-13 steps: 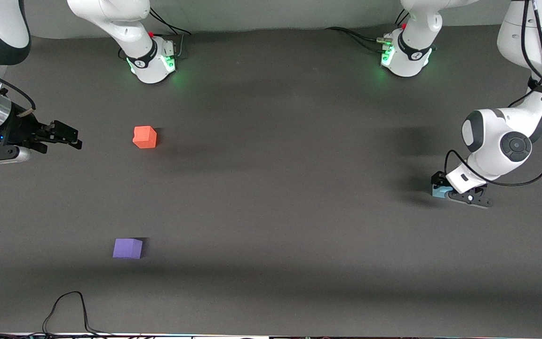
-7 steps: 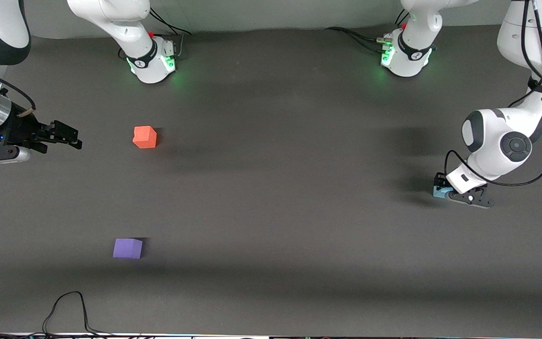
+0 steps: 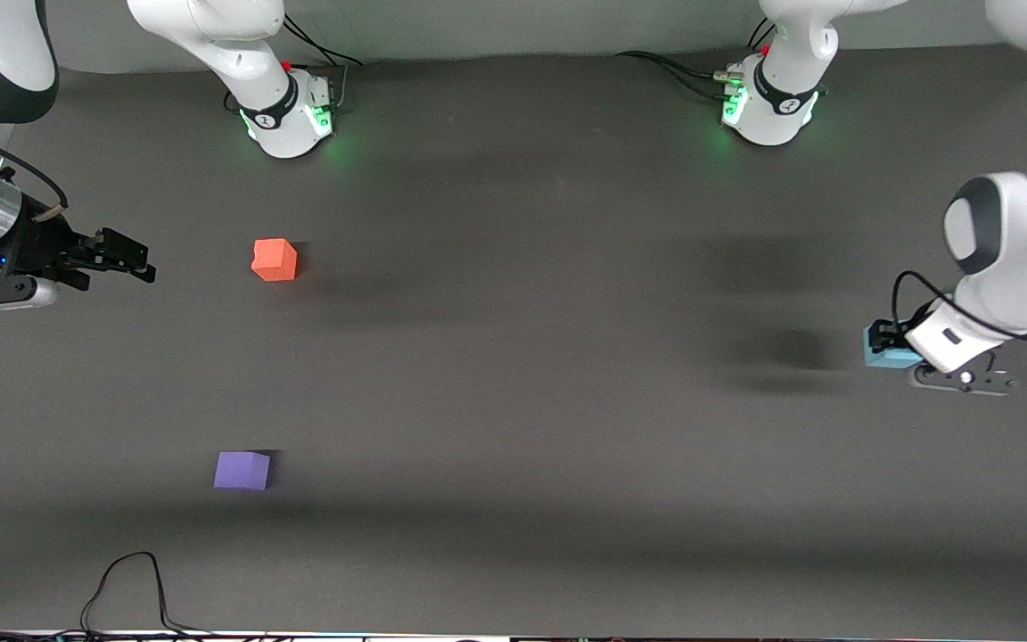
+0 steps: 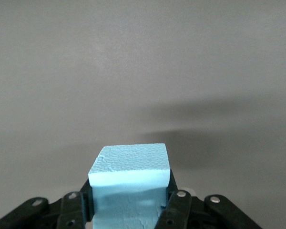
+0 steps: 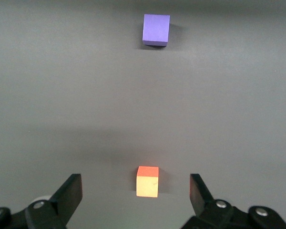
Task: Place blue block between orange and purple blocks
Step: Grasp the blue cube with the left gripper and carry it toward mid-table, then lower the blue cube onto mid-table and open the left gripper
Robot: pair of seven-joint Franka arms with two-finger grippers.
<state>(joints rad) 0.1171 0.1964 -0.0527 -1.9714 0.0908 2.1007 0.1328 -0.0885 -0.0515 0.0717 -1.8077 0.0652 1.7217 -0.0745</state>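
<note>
Three cubes, two grippers. Right gripper (image 3: 141, 260) waits at its end of the table, jaws apart, holding nothing. One orange block (image 3: 275, 259); one purple block (image 3: 242, 470) nearer the camera, well apart. Left gripper (image 3: 890, 343) at its end, airborne, clamped on the one blue block (image 3: 888, 358).

No readable text, label, brand, number or sign on any surface in view.

Orange block (image 3: 275, 259) toward right arm's end of table (image 3: 513, 374); purple block (image 3: 242, 470) nearer front camera; blue block (image 3: 886, 358) held above left arm's end
</note>
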